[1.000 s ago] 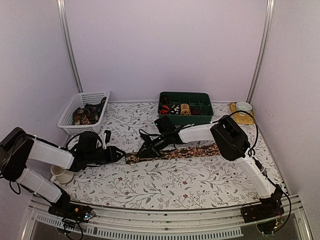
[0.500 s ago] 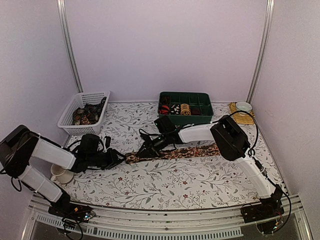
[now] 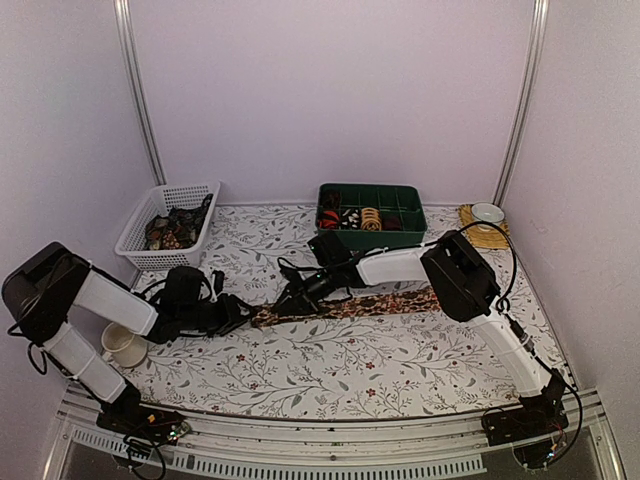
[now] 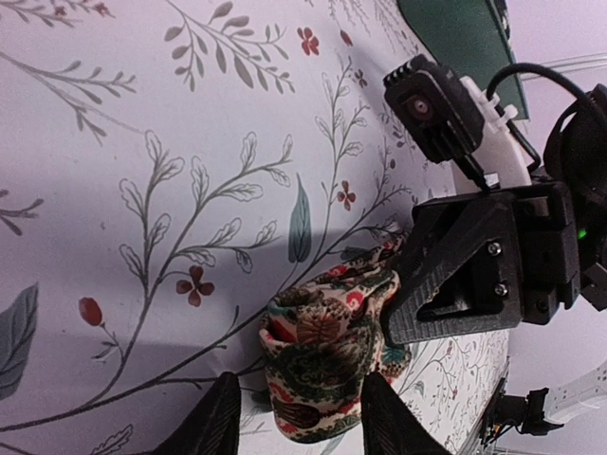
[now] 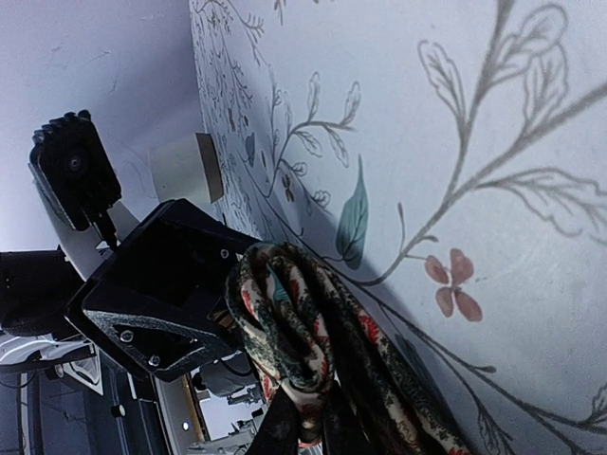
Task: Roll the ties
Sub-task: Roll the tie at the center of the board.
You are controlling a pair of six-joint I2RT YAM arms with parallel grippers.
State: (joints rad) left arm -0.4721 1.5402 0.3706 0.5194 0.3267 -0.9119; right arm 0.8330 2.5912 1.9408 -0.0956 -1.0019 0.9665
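Observation:
A dark brown tie (image 3: 385, 303) with a reddish-cream floral print lies across the middle of the table, its left end wound into a small roll (image 4: 321, 365). My right gripper (image 3: 291, 301) is shut on the folds of that roll (image 5: 294, 332), pinching them between its fingertips (image 5: 285, 427). From the left, my left gripper (image 3: 244, 314) has come up to the roll. Its fingers (image 4: 220, 417) stand on either side of the roll, open, with a gap on the left side. The right gripper's black body (image 4: 474, 275) sits just behind the roll.
A white mesh basket (image 3: 150, 240) holding more ties stands at the back left. A green compartment tray (image 3: 400, 232) with rolled ties is at the back centre. A cream mug (image 3: 122, 346) sits under my left arm. A cup on a yellow mat (image 3: 487, 214) is at the back right.
My left arm has moved only a little, with its fingers by the tie's rolled end, and its jaws have widened slightly. The right arm and the tie have stayed put.

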